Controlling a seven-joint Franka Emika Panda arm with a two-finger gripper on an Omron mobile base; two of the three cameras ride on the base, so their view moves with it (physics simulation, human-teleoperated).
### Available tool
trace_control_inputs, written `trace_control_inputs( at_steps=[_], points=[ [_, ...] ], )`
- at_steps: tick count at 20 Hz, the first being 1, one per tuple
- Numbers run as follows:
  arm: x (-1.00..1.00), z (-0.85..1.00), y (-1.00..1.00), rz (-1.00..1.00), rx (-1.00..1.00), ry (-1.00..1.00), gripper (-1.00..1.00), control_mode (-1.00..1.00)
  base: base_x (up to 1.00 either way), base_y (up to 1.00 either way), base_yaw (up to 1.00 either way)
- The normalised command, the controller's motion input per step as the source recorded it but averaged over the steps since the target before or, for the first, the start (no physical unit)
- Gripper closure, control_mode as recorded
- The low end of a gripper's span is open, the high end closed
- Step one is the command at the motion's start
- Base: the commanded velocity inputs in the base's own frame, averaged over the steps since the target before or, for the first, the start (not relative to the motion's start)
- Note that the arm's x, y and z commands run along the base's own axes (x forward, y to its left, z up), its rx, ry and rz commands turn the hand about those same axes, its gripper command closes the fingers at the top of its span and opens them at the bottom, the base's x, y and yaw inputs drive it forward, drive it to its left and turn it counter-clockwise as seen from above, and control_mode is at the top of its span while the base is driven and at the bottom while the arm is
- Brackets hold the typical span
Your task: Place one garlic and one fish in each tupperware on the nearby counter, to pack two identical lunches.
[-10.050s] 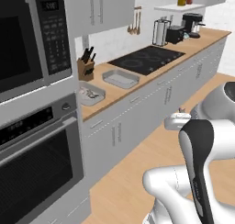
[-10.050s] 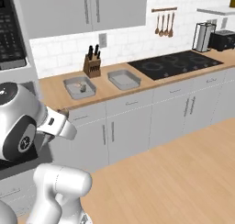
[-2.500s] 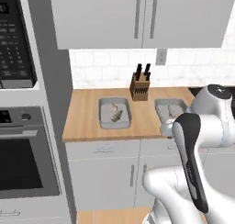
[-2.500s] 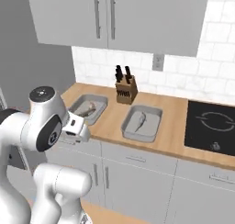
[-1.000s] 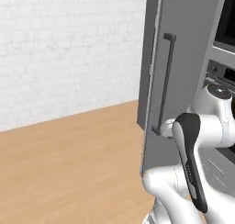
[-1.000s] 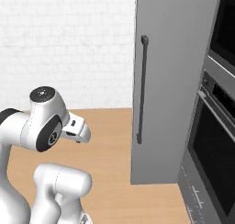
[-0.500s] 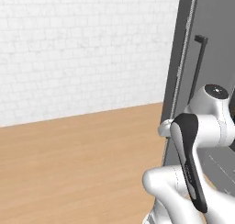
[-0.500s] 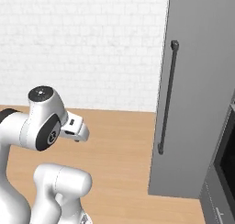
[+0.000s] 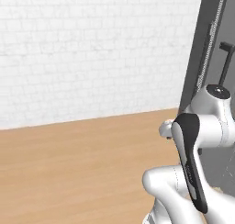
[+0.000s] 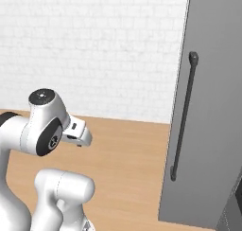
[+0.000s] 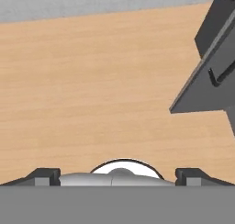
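The gripper [image 11: 117, 175] is hanging with its jaws spread wide and nothing between them, the two dark fingertips [image 11: 42, 175] poking up far apart at the bottom of the hand view. It is looking down over bare wooden floor [image 11: 92, 81], with the foot of a tall dark grey fridge [image 11: 209, 76] cutting in at the right side. In the right base view the arm [image 10: 45, 126] is sitting folded close to its base, and that grey fridge [image 10: 212, 107] is standing at the right with a long dark vertical handle [image 10: 183, 116]. A white brick wall [image 10: 94, 50] is running across the back, floor boards meeting its foot. In the left base view the arm's black-striped link [image 9: 190, 159] is rising in front of the fridge's edge [image 9: 204, 48]. No garlic, fish, tupperware or counter can be made out in these frames.
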Motion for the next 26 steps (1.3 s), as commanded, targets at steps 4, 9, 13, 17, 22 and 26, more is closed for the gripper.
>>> trace_control_inputs(
  at_steps=[4, 9, 13, 17, 22, 26],
  points=[
    [0.0, 0.0, 0.0, 0.0, 0.0, 0.0, -1.0, 1.0, 0.98, -0.19, 0.33],
    [0.0, 0.0, 0.0, 0.0, 0.0, 0.0, -1.0, 1.0, 1.0, 0.4, 0.01],
    [0.0, 0.0, 0.0, 0.0, 0.0, 0.0, -1.0, 1.0, 1.0, 0.29, -0.39],
    [0.0, 0.0, 0.0, 0.0, 0.0, 0.0, -1.0, 1.0, 0.93, 0.36, -0.63],
    [0.0, 0.0, 0.0, 0.0, 0.0, 0.0, -1.0, 1.0, 0.71, 0.47, -0.77],
    [0.0, 0.0, 0.0, 0.0, 0.0, 0.0, -1.0, 1.0, 0.29, 0.33, -0.84]
  ],
)
